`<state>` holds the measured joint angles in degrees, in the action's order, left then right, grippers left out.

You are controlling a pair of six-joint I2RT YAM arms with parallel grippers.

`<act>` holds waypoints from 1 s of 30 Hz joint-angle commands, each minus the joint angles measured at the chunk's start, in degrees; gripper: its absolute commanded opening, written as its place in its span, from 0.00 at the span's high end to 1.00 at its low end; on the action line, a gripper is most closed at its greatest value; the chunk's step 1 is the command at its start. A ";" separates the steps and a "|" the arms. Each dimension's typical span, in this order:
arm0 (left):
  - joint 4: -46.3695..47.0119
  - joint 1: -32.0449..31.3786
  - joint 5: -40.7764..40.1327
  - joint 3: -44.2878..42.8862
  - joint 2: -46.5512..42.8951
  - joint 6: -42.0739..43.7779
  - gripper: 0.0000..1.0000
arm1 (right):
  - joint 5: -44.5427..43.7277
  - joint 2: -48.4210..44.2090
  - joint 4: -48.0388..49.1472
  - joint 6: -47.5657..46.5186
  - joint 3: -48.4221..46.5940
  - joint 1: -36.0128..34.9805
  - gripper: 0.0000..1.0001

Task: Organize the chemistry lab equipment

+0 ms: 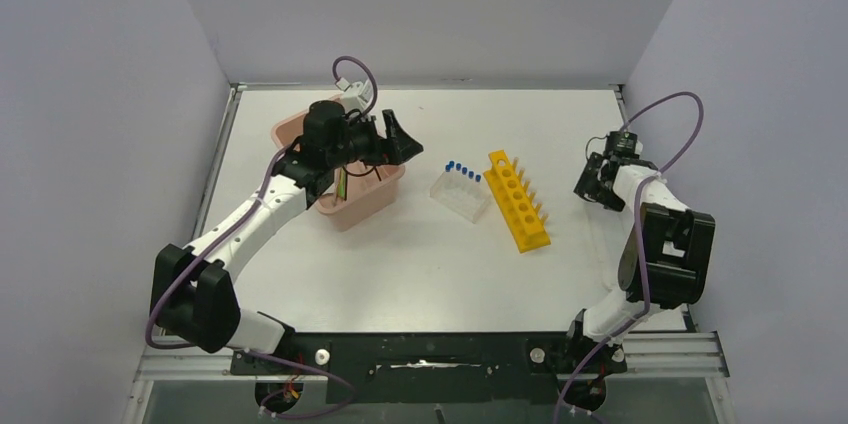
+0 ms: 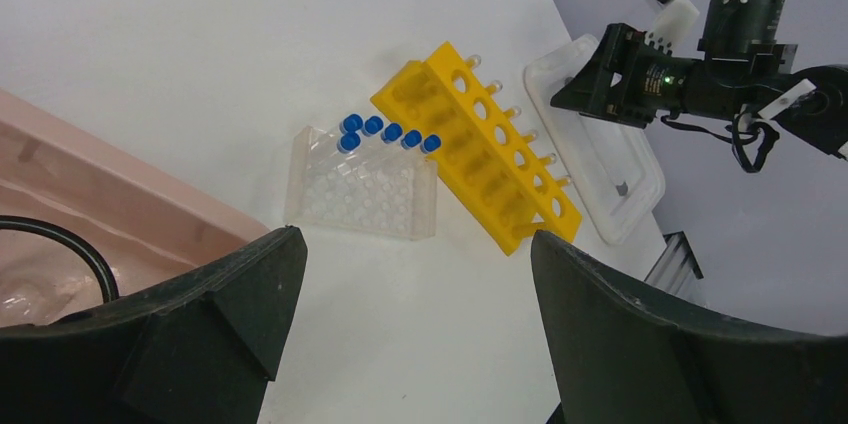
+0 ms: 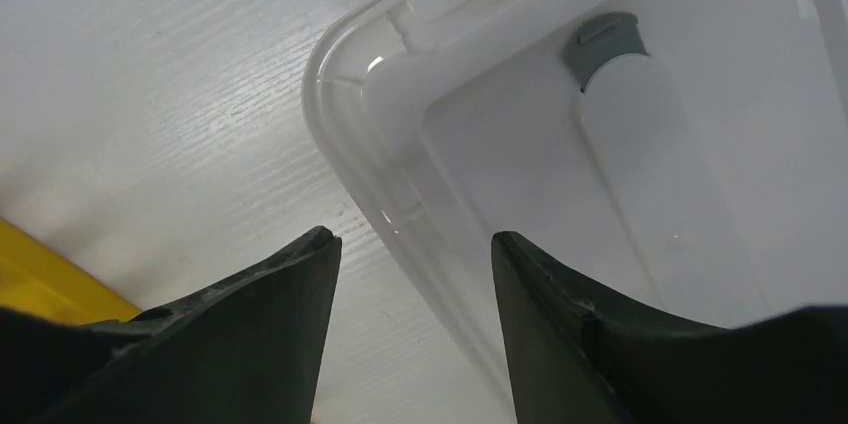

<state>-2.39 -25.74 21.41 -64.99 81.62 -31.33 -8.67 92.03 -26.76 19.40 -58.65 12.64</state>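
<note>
Left gripper (image 2: 415,239) is right up against its own camera, jaws spread wide with nothing in them, hanging over the edge of the pink tub (image 1: 368,206) well left of the yellow rack (image 1: 517,200). Clear rack (image 1: 461,194) with the blue-capped tubes (image 1: 463,172) sits just left of the yellow rack, lying roughly alongside it, so the left arm is way nearer imo. Right gripper (image 3: 415,234) is off right of the yellow rack, jaws partly apart over a corner of the white lid (image 3: 500,144), gripping nothing
</note>
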 commanded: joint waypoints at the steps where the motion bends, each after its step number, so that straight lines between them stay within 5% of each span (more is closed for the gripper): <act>1: 3.95 0.51 2.84 0.46 -0.79 -2.25 0.16 | -2.18 2.18 2.82 -1.24 0.38 -1.66 0.42; 8: 5.11 1.11 2.24 0.68 -0.70 -2.09 0.16 | -3.45 6.31 3.31 -1.69 -0.22 -2.69 0.49; 17: 4.23 1.30 1.62 0.48 -0.61 -1.04 0.16 | -8.15 7.48 2.47 -2.45 -2.30 -2.84 0.99; 25: 6.28 3.18 2.75 1.14 -0.96 -3.47 0.16 | -16.94 1.88 2.83 -6.34 -5.19 -7.38 1.00; 30: 21.95 10.24 15.67 7.86 -1.10 -12.74 0.15 | -18.40 -4.81 4.27 -7.64 -6.61 -9.85 1.00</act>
<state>4.89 -20.53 26.83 -60.97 81.60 -36.21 -22.04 95.02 -25.21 13.82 -60.93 4.34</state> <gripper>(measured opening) 0.845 0.029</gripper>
